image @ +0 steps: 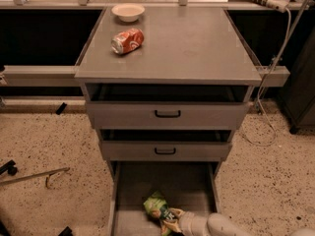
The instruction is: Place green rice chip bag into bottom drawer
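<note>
The green rice chip bag [156, 209] is crumpled and light green with tan pictures. It is low inside the open bottom drawer [132, 186], over its grey floor near the front. My gripper [171, 221] reaches in from the lower right on a white arm and is shut on the bag's lower end. The fingers are visible around the bag.
Two upper grey drawers [167, 115] with black handles are slightly pulled out above. On the cabinet top lie a red-orange soda can [127, 41] on its side and a white bowl [128, 12]. A metal rod [32, 176] lies on the speckled floor at left. A cable hangs at right.
</note>
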Available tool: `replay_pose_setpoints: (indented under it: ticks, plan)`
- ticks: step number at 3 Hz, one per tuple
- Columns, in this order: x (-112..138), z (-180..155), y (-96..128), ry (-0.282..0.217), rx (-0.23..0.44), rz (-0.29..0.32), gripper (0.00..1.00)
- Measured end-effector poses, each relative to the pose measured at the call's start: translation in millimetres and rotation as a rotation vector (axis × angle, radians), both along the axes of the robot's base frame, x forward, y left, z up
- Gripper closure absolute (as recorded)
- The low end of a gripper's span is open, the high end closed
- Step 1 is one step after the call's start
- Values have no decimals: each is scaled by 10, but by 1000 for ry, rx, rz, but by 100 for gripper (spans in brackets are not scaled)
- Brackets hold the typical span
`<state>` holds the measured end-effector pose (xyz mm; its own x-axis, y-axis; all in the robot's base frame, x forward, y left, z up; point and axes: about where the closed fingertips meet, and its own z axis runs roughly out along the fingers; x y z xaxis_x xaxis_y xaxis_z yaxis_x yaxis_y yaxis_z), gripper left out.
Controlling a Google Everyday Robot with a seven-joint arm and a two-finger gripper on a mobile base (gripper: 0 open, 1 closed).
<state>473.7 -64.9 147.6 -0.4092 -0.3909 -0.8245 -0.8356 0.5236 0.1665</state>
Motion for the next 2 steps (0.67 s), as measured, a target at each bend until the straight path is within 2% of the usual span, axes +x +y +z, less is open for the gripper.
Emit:
replay_pose_setpoints:
  ticks: [1,2]
  plan:
    - [0,0,0,0,0,0,100]
    - [115,152,-2,-21,-60,0,100]
